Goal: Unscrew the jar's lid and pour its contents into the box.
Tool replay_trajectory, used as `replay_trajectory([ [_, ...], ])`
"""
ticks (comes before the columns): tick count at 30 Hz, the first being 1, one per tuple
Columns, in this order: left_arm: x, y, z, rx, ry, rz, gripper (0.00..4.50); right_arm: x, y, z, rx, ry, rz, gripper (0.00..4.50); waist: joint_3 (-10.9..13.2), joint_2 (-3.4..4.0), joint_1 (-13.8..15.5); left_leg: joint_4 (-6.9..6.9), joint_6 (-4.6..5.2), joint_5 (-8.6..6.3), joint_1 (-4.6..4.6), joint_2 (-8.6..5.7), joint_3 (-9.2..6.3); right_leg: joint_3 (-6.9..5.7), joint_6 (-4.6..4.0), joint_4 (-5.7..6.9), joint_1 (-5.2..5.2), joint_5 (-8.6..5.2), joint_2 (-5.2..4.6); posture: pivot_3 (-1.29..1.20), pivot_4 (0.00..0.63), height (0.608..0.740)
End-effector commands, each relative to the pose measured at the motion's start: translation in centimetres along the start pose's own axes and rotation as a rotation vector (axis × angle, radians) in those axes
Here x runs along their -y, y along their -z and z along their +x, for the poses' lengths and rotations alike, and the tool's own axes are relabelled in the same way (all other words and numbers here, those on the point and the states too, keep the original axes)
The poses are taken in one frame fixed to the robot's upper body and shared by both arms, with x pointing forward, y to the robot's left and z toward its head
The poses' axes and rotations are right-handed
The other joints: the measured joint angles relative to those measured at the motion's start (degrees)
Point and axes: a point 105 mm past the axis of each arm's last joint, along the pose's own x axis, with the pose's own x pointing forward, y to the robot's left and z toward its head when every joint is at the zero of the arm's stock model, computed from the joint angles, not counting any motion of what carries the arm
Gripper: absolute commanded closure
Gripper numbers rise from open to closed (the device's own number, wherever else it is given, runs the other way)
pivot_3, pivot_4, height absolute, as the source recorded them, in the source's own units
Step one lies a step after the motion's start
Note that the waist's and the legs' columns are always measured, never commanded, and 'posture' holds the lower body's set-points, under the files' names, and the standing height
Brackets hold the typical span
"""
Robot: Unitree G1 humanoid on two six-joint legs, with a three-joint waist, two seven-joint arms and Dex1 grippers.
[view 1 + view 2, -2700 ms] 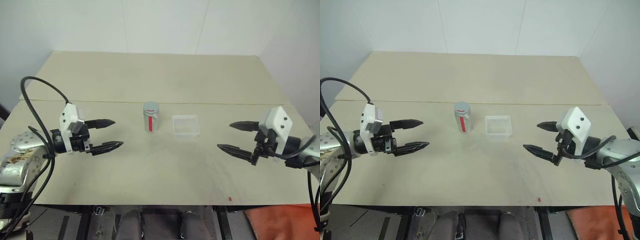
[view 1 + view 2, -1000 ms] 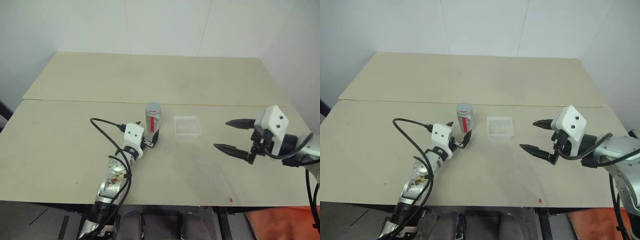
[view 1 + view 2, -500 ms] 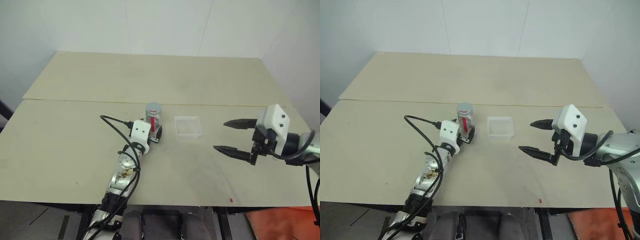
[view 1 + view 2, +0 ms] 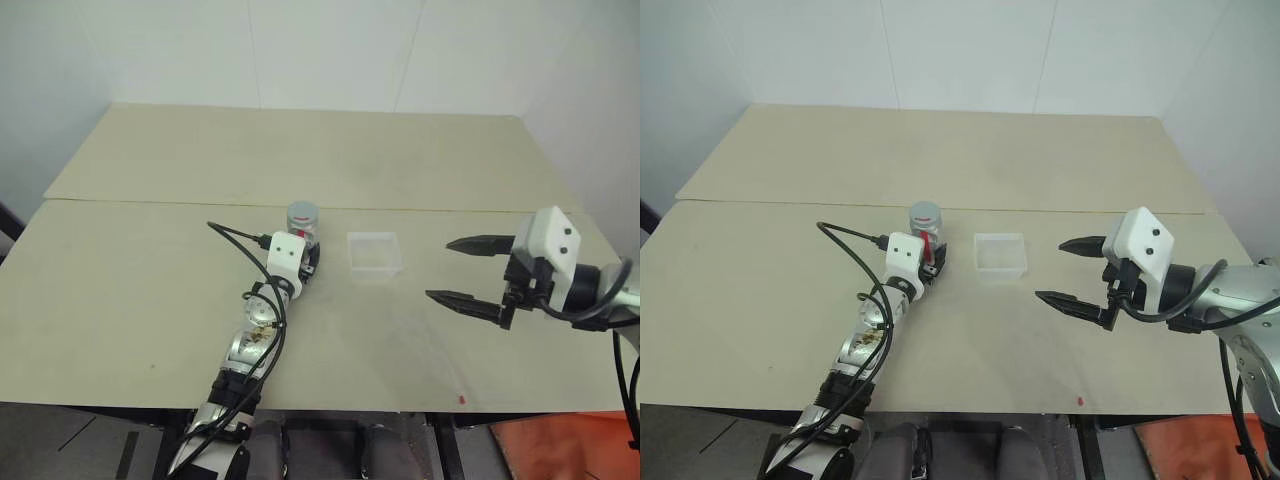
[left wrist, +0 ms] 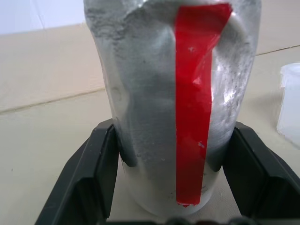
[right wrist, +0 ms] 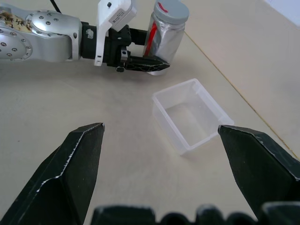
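Standing upright on the table (image 4: 140, 290), the jar (image 4: 303, 226) is the landmark here, its grey lid (image 6: 171, 10) screwed on top. The left gripper (image 6: 149, 63) reaches level to it and is closed on its lower body: in the left wrist view the two black fingers (image 5: 93, 178) press against the silvery label on either side, with the red stripe (image 5: 196, 103) facing the camera between them. Just beside the jar, on the right arm's side and not touching it, sits the box (image 4: 375, 251), open side up. I cannot make out the contents inside the jar. Well apart from the jar, beyond the box, the right gripper (image 4: 462, 272) hangs above the table with its fingers spread wide and nothing between them; its wrist view looks past the box toward the jar and the left gripper clamped on it.
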Motion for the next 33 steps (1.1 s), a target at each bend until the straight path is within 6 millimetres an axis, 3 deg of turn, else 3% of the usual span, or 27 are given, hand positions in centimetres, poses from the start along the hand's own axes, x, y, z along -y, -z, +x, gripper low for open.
replay_trajectory([
  [1,0.3,-2.5,-0.4,0.091,0.157,-0.004,1.65,0.3,-1.9,0.7,0.084,0.050,-0.027,0.00,0.00,0.00,-0.15,0.01,0.00,0.00,0.00,0.00,0.01,0.01,0.00,0.02,-0.02,0.00,0.00,0.00,0.150,0.740],
  [8,-0.8,-6.1,-2.7,0.149,0.613,0.013,1.65,0.2,-5.1,5.9,0.247,0.054,0.049,0.00,-0.02,0.05,-0.80,-0.06,-0.12,0.07,0.02,0.05,0.03,0.01,-0.05,0.08,-0.10,0.02,0.04,0.00,0.150,0.740],
  [15,-0.9,-7.6,-5.0,0.120,0.934,0.100,1.65,0.3,-9.0,10.2,0.366,0.022,0.102,0.00,-0.01,0.07,-0.37,-0.02,-0.09,0.05,-0.07,0.04,0.15,-0.04,-0.04,0.04,-0.10,0.02,0.05,0.00,0.150,0.740],
  [21,-0.6,-8.4,-5.0,0.151,0.974,0.116,1.65,-0.3,-10.1,12.2,0.375,-0.009,0.125,0.00,-0.01,0.07,-0.15,-0.02,-0.09,0.06,-0.13,0.05,0.40,-0.11,-0.04,0.08,-0.10,0.02,0.05,0.00,0.150,0.740],
  [33,-0.5,-8.7,-4.8,0.159,0.986,0.120,1.65,-1.4,-10.3,12.9,0.368,-0.089,0.139,0.00,-0.01,0.07,-0.41,0.00,-0.08,0.06,-0.28,0.05,0.36,-0.16,-0.04,0.11,-0.20,0.02,0.06,0.00,0.150,0.740],
])
